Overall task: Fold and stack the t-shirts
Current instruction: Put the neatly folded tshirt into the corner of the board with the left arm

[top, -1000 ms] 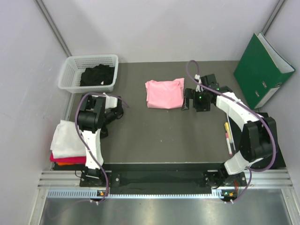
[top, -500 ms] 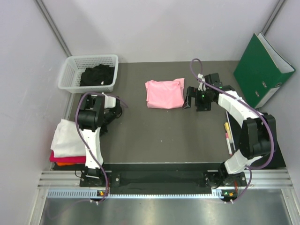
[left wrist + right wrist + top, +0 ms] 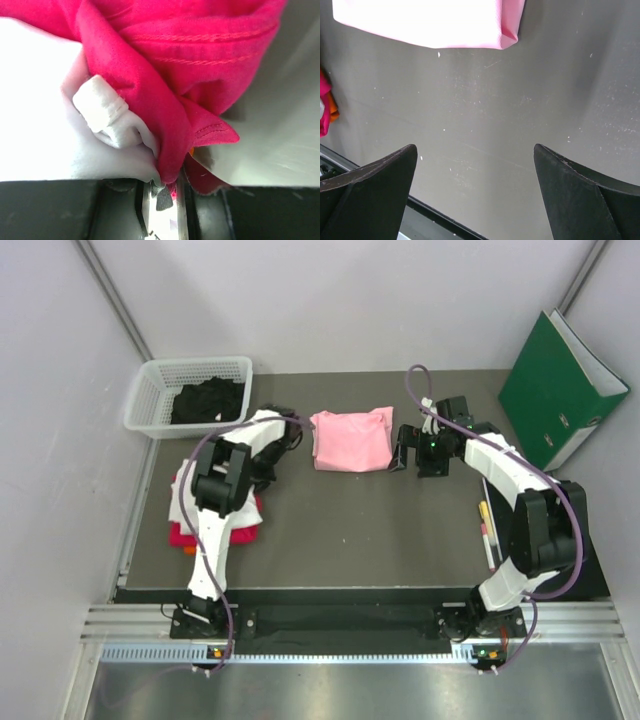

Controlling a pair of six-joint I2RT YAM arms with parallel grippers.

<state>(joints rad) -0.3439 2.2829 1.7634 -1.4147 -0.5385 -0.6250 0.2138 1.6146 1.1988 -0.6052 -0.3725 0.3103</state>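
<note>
The pink t-shirt (image 3: 350, 440) is laid folded on the desk (image 3: 330, 530), just beyond the parted jaws of the right hand (image 3: 475, 152), its long axis run from hand to hand. Left of it, the stack of t-shirts (image 3: 240, 528) is clamped at its magenta-and-white edge by the left hand (image 3: 163, 190). The right hand is judged nearer the pink t-shirt.

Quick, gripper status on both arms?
Left gripper: closed, pinching the magenta-red shirt, with the white shirt bunched against it.
Right gripper: open, holding nothing.
</note>
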